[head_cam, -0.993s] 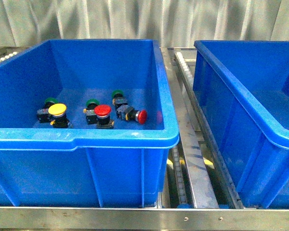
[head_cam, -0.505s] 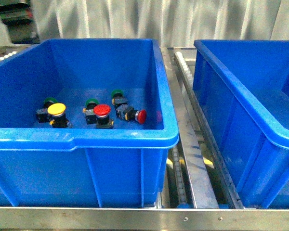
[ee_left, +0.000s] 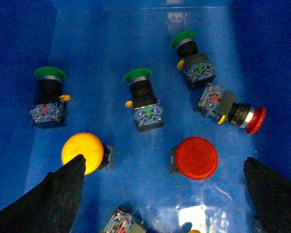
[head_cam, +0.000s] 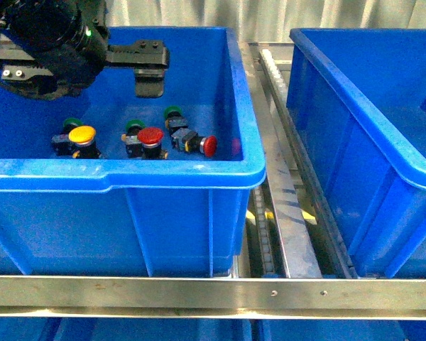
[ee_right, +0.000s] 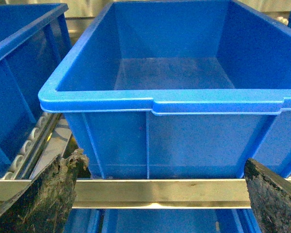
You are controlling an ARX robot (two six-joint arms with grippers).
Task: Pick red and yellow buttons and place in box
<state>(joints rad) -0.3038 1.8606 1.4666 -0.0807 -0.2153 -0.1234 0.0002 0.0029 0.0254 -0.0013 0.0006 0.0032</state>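
Red button (ee_left: 196,158) between spread left gripper (ee_left: 163,167) jaws

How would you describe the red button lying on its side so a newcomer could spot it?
Look in the left blue bin, holding the push-buttons. On its floor, find the switch nearest the right wall: the tipped red button. Unlike the upright red button beside it, it lies on its side, cap pointing right.

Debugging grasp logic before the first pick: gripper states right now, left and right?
Left gripper: open, holding nothing.
Right gripper: open, holding nothing.
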